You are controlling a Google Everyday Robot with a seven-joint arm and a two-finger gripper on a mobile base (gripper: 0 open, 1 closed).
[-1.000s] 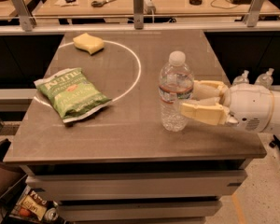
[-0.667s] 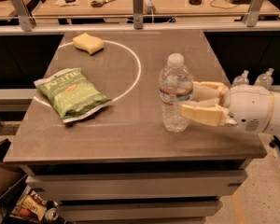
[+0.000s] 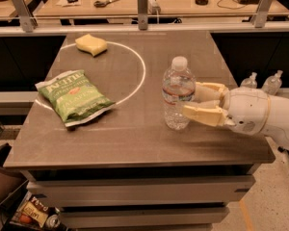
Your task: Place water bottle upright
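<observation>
The water bottle (image 3: 177,93), clear ribbed plastic with a white cap and a narrow label band, stands upright on the grey table (image 3: 135,138), right of centre. My gripper (image 3: 190,100) comes in from the right at the bottle's mid-height. Its two tan fingers (image 3: 204,114) are closed, with their tips at the bottle's right side. One finger lies in front of the bottle's edge and the other behind it. The jaws are clamped on the bottle.
A green chip bag (image 3: 74,97) lies on the table's left part, and a yellow sponge (image 3: 91,44) at the back left inside a white circle line (image 3: 140,76). Two small pump-top bottles (image 3: 250,81) stand off the table behind my arm. The table's front edge is close.
</observation>
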